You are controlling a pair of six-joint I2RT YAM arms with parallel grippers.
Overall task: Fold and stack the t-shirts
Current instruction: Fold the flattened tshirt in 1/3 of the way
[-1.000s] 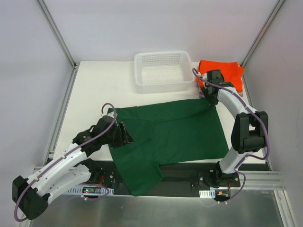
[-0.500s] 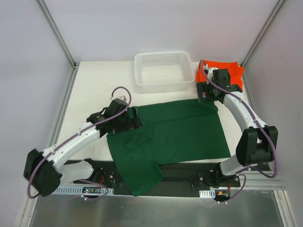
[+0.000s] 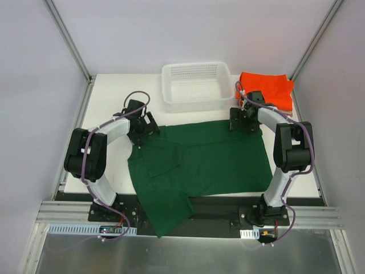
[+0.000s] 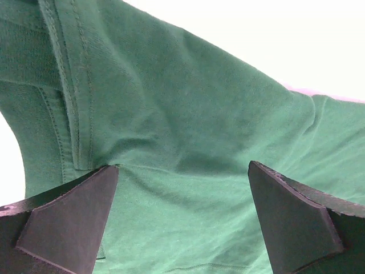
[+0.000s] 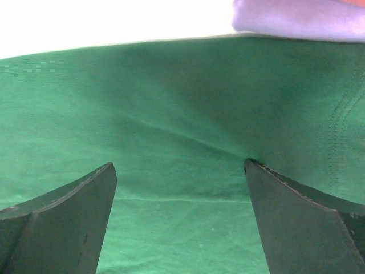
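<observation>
Dark green t-shirt lies spread across the surface. My left jaws, at its ten o'clock corner, and right jaws, at two o'clock, both gape wide, gripping nothing.

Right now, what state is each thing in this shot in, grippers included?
green t-shirt, spread out flat, not folded.
orange t-shirt, folded, lying at the far right corner.
white mesh basket, upright, nothing visible inside.
left gripper, open, over the green t-shirt's far left corner, gripping nothing.
right gripper, open, over its far right corner, gripping nothing.
</observation>
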